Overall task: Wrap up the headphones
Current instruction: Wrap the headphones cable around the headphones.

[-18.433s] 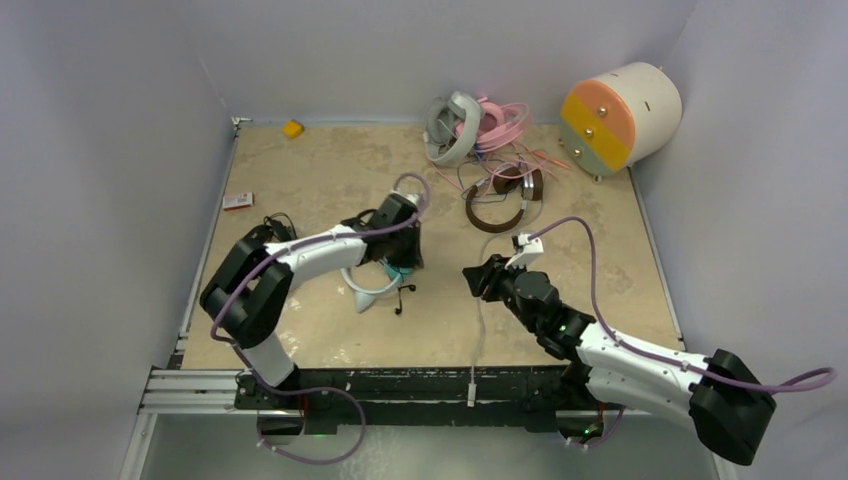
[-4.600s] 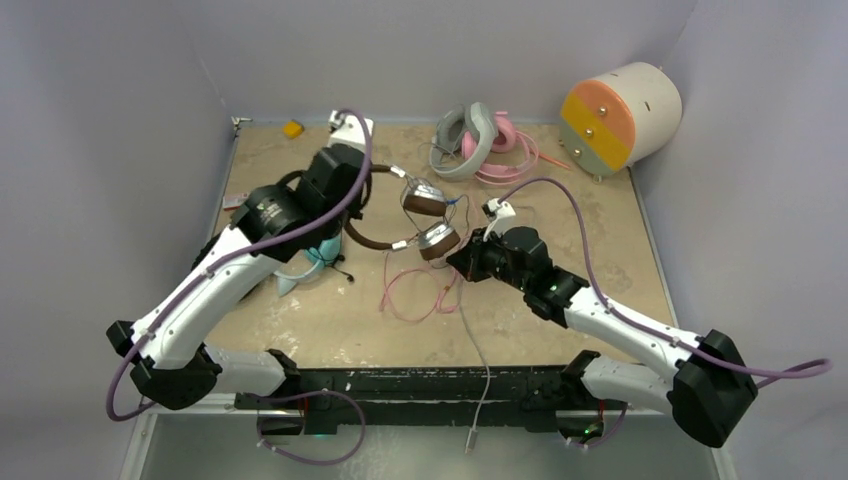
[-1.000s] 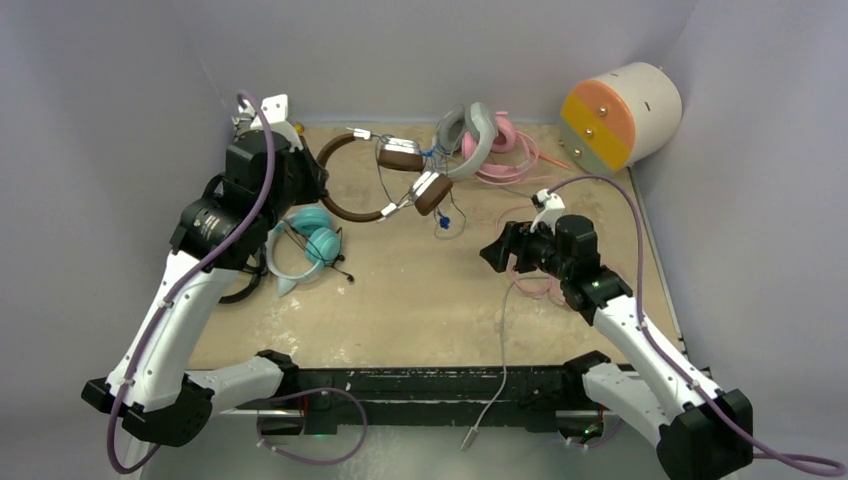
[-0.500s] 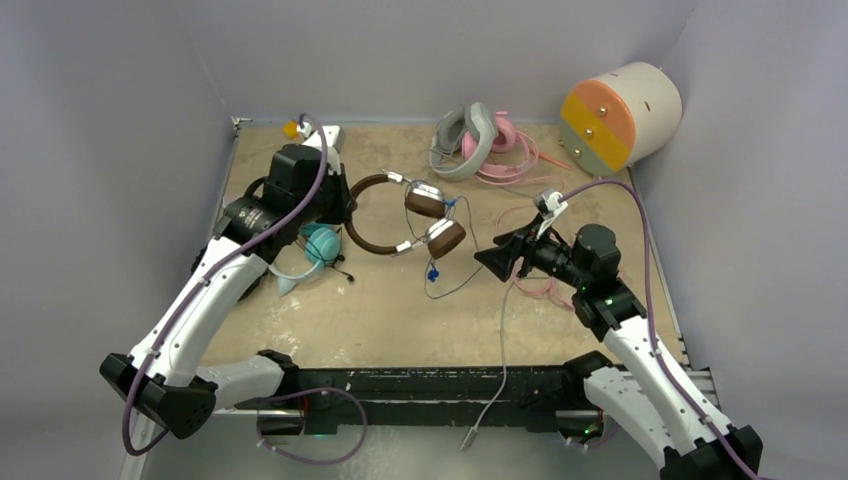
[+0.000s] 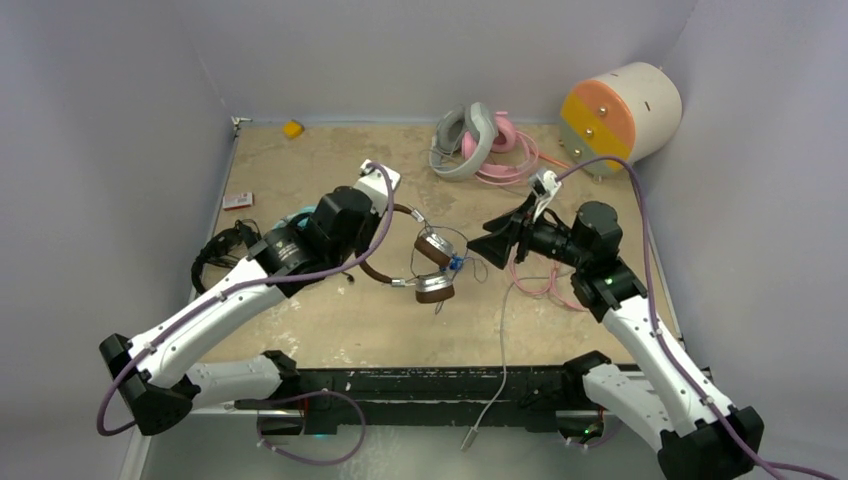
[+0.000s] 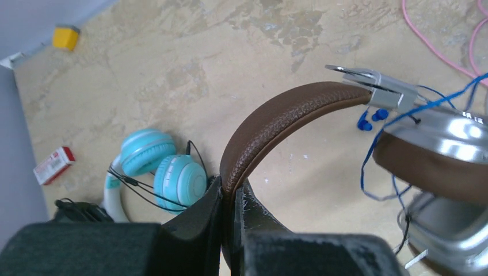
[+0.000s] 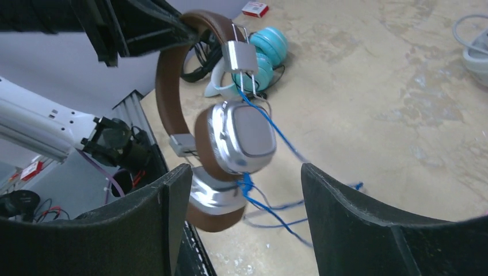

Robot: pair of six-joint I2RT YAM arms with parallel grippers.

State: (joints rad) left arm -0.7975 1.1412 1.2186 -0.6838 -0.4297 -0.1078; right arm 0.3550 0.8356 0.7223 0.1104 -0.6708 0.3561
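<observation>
My left gripper (image 5: 368, 245) is shut on the brown headband (image 6: 288, 109) of the brown-and-silver headphones (image 5: 435, 268) and holds them up above the table's middle. The two earcups (image 7: 239, 138) hang toward my right gripper (image 5: 487, 248). It is open, just right of the cups. In the right wrist view the lower cup sits between the spread fingers of the right gripper (image 7: 244, 169), apart from both. A thin blue cable (image 7: 270, 123) trails loose from the cups. In the left wrist view the left gripper (image 6: 232, 192) pinches the band edge-on.
Teal-and-white headphones (image 6: 155, 169) lie left of centre and black ones (image 5: 215, 255) at the left edge. Grey-white (image 5: 462, 135) and pink (image 5: 505, 140) pairs lie at the back. A pink cable (image 5: 535, 280), a cream cylinder (image 5: 620, 115), a yellow block (image 5: 292, 128) and a small red box (image 5: 237, 201) are also here.
My left arm has carried the brown headphones from the back left toward the middle, close to my right gripper. The right gripper has opened and turned toward the cups.
</observation>
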